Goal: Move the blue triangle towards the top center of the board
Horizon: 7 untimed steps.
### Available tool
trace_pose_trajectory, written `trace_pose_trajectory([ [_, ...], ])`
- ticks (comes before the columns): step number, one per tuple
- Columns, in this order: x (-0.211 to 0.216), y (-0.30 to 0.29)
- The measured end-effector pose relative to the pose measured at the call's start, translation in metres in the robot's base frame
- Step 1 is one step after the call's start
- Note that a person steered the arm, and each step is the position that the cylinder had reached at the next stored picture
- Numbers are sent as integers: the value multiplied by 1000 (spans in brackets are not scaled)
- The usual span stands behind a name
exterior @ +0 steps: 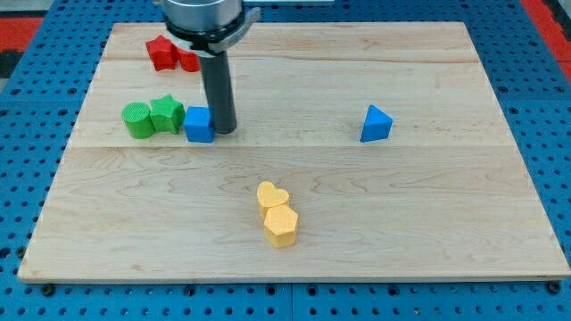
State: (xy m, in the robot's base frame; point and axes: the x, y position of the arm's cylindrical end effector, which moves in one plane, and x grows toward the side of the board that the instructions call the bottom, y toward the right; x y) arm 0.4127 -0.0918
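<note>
The blue triangle (376, 124) lies on the wooden board (428, 205) at the view's right of centre, a little above the middle. My tip (222, 130) is far to its left, touching or nearly touching the right side of a blue cube (199, 125). The rod rises straight up from there to the arm's dark mount at the view's top.
A green cylinder (136, 120) and a green star (166, 115) sit in a row left of the blue cube. Two red blocks (171, 54) lie at the top left. A yellow heart (272, 196) and a yellow hexagon (280, 226) touch below centre.
</note>
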Motion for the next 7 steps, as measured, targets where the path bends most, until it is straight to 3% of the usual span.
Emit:
trace_pose_trajectory([
  [1,-3,11],
  [2,-43,127],
  [3,-46,239],
  [4,-14,289],
  [5,19,221],
  [6,13,127],
  [7,12,118],
])
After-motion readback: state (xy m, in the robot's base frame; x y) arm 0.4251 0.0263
